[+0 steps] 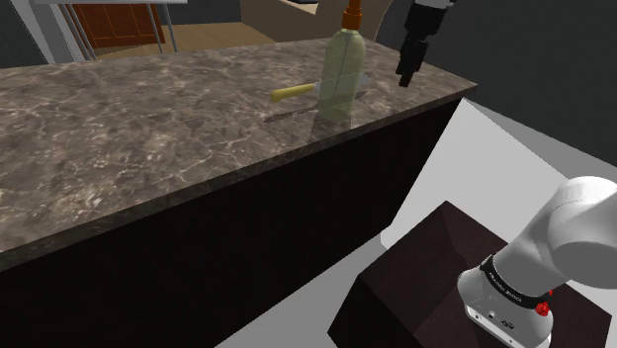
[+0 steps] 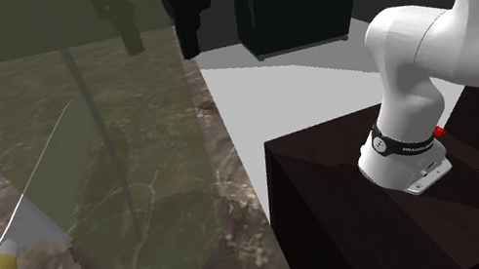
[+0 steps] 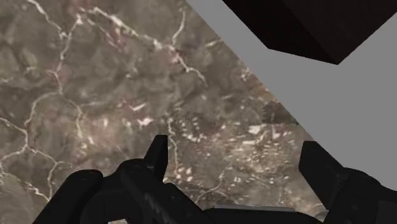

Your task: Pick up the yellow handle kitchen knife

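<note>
The yellow handle kitchen knife [image 1: 295,91] lies flat on the marbled worktop [image 1: 148,148], its handle pointing toward the shoulder view's left and its blade running in behind a translucent green pump bottle [image 1: 338,79] that stands just in front of it, touching or nearly so. In the second exterior view, which looks through the bottle [image 2: 135,175], the knife [image 2: 35,225] shows a thin, pale, tapering blade ahead of the rounded handle. It is likely light and stiff. The blade is thin, probably slick and sharp-edged, so the handle, thicker and set clear of the bottle, looks the sensible place to take hold, with the fingers closing across its width. The jaws hang above the worktop's corner, at the shoulder view's right of the bottle, spread wide with nothing between them; in the wrist view bare marble [image 3: 95,83] and grey floor [image 3: 331,102] lie below. The bottle stands between the jaws and the handle, tall and probably easy to tip, so an approach from above or around its far side seems safer than a straight sweep.
</note>
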You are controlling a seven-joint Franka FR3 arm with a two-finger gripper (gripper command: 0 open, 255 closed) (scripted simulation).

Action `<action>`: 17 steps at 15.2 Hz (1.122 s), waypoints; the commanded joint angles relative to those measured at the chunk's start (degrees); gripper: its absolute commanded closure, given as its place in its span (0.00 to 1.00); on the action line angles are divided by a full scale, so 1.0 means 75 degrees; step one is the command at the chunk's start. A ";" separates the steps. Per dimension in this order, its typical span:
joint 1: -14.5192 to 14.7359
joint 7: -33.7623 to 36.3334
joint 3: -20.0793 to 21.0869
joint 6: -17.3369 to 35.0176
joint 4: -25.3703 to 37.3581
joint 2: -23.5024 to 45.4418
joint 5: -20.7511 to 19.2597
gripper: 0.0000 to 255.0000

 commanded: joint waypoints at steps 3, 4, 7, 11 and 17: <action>0.0370 -0.1400 0.0018 -0.0355 0.1430 0.1334 0.0212 0.00; 0.0441 -0.1721 0.0052 -0.0468 0.1771 0.1625 0.0255 0.00; 0.0628 -0.2639 0.0204 -0.0841 0.2804 0.2465 0.0356 0.00; 0.0854 -0.3760 0.0504 -0.1402 0.4188 0.3506 0.0399 0.00; 0.1033 -0.4476 0.0754 -0.1460 0.4679 0.4074 0.0354 0.00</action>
